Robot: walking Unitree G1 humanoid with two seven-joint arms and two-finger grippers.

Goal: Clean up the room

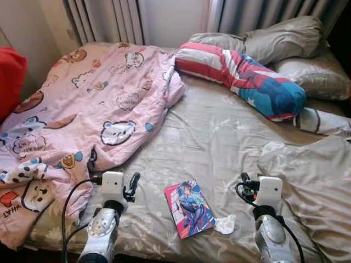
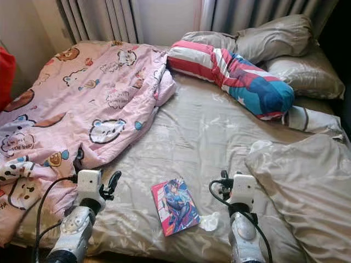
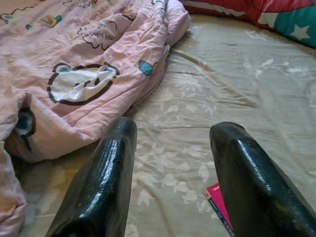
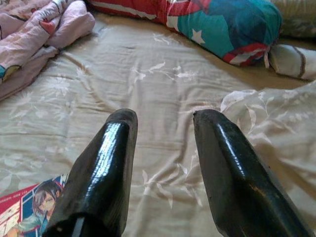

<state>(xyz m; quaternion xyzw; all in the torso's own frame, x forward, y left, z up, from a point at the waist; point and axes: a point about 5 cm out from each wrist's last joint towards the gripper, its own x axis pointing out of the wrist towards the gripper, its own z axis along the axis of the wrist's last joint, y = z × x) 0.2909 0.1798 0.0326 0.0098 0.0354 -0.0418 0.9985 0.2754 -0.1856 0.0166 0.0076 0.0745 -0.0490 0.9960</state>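
Observation:
A comic book with a pink cover lies flat on the grey-beige bed sheet near the bed's front edge, between my two arms. A crumpled white tissue lies at its right corner. My left gripper hovers open over the sheet to the left of the book, beside the pink cartoon blanket. To the right of the book my right gripper hovers open too. The book's corner appears in the right wrist view, and its pink edge in the left wrist view.
A long red, white and blue bolster lies across the head of the bed, with grey pillows behind it. A rumpled grey duvet covers the right side. A red cushion sits at far left. Curtains hang behind.

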